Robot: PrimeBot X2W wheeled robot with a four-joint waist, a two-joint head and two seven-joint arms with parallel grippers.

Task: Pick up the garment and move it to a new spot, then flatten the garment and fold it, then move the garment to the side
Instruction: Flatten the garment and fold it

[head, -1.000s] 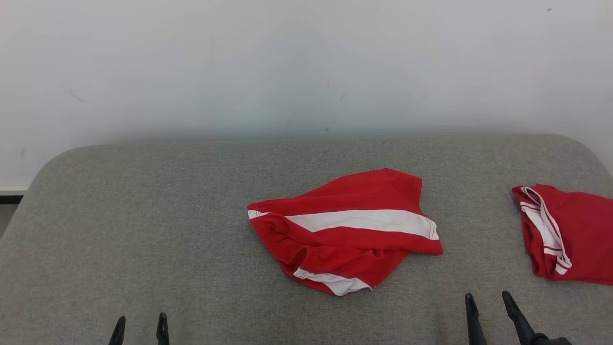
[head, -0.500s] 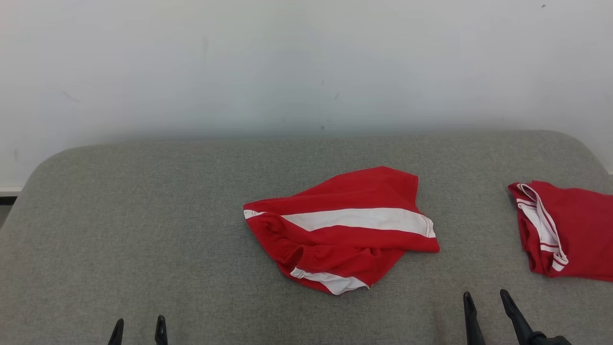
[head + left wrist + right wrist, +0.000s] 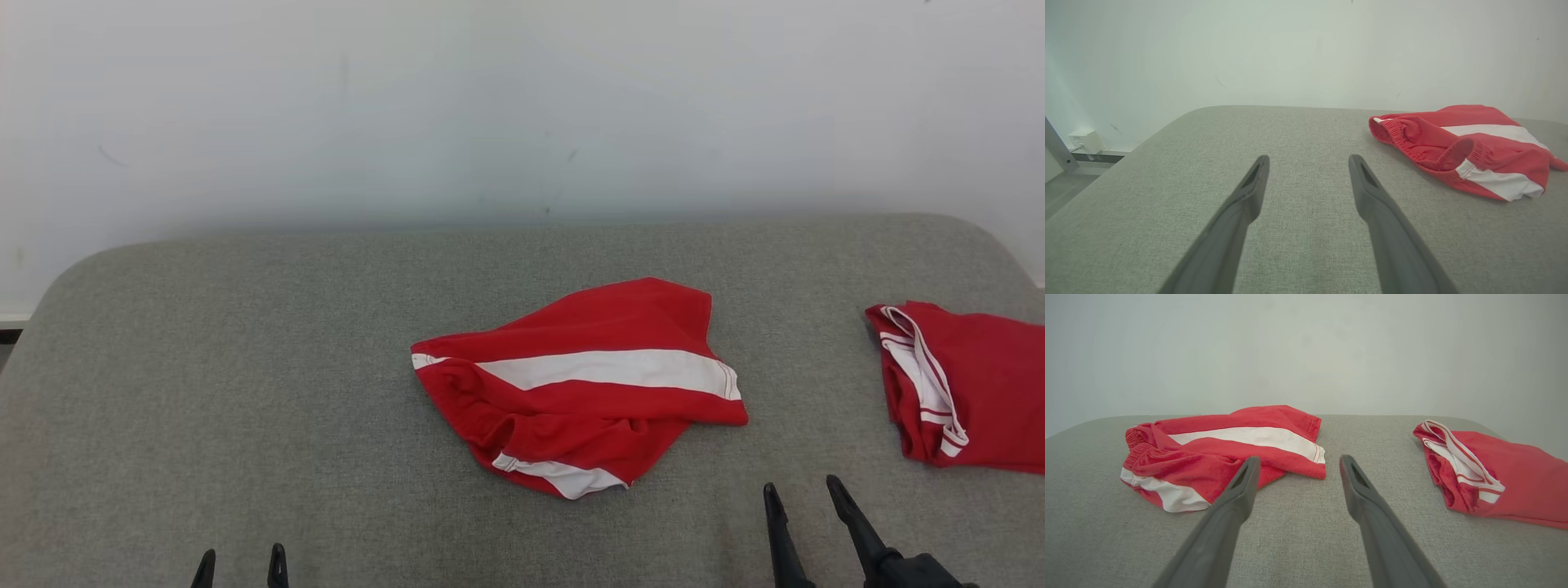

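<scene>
Left gripper (image 3: 241, 559) and right gripper (image 3: 802, 494) hang spread wide, empty. The crumpled red shorts (image 3: 580, 384) lie on the grey cushion (image 3: 245, 367), and a second red garment (image 3: 971, 384) lies well apart.

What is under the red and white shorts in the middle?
The crumpled shorts lie on the grey cushion, which shows all round them. A white-striped fold pokes out beneath the top layer. Anything else under the cloth is hidden.

You'll find no text, label, brand, number or sign to read here; nothing legible stands on anything in these views.
</scene>
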